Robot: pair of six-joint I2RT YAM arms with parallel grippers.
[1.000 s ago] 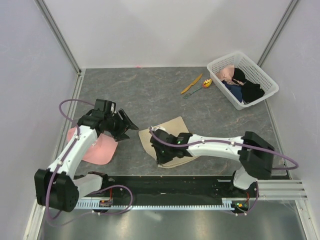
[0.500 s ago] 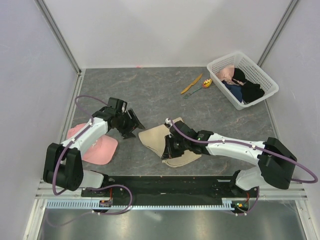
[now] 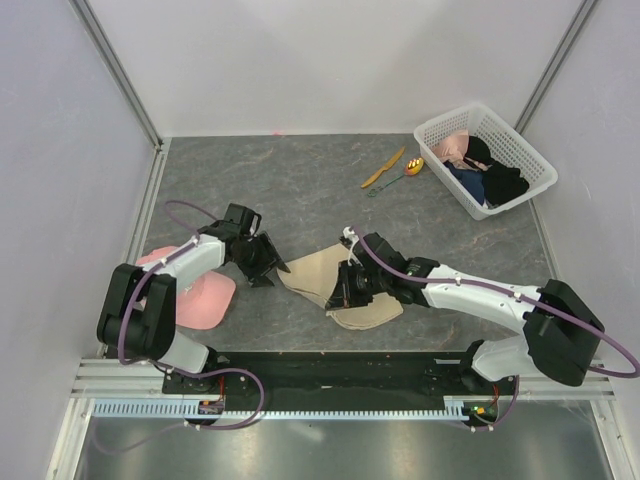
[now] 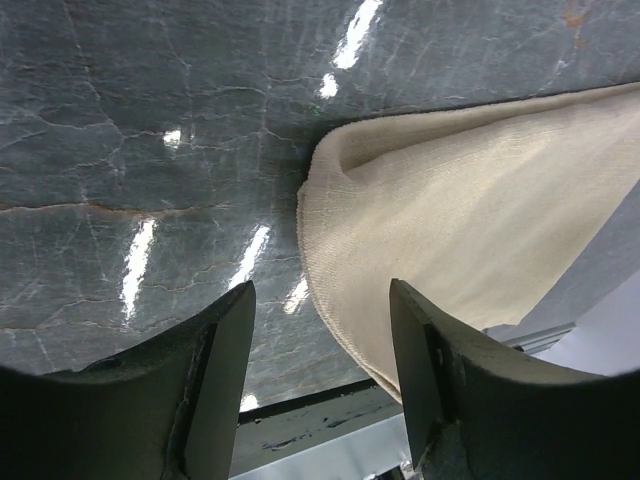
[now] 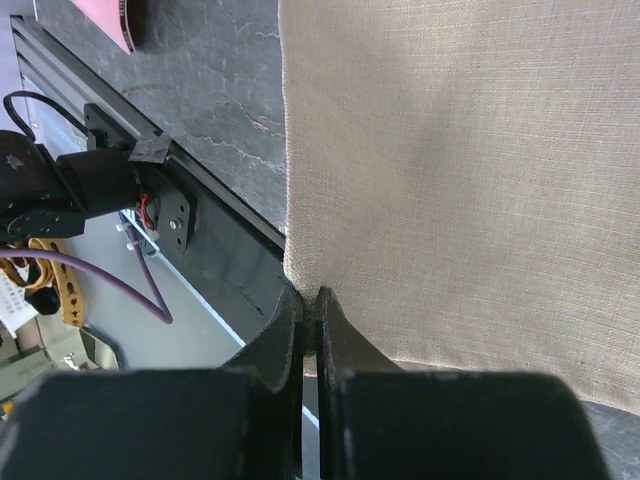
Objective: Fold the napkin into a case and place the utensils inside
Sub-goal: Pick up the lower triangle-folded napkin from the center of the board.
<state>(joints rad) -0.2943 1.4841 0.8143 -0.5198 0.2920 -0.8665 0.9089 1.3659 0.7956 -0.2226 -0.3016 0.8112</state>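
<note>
No readable text, label, brand, number or sign shows in any view.

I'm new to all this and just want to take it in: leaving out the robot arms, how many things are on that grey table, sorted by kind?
napkin: 1
knife plus spoon: 2
cap: 1
basket, with the clothes in it counted as one: 1
Total: 5
</note>
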